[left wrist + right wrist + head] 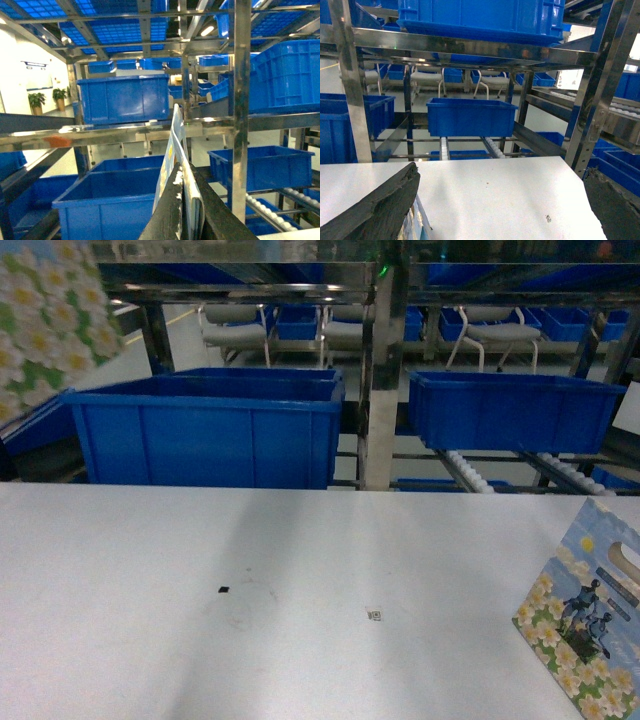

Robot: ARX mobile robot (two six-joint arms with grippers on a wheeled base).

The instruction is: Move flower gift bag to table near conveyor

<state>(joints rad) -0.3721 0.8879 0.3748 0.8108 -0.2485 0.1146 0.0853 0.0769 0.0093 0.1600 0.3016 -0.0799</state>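
Note:
A flower gift bag (40,330) printed with white daisies hangs in the air at the top left of the head view, above the table's (300,570) left edge. In the left wrist view my left gripper (183,175) is shut on this bag's thin top edge (172,145). A second gift bag (590,630), with daisies and a blue picture, stands on the table at the front right. My right gripper (502,172) is open over the table. Its left finger (380,210) is beside that bag's top edge (420,222). The conveyor rollers (470,472) lie behind the table.
Two blue plastic bins (215,430) (510,410) sit on the steel rack just beyond the table's far edge. A steel upright (378,380) stands between them. More bins fill the upper shelves (125,97). A small square marker (374,615) lies on the table.

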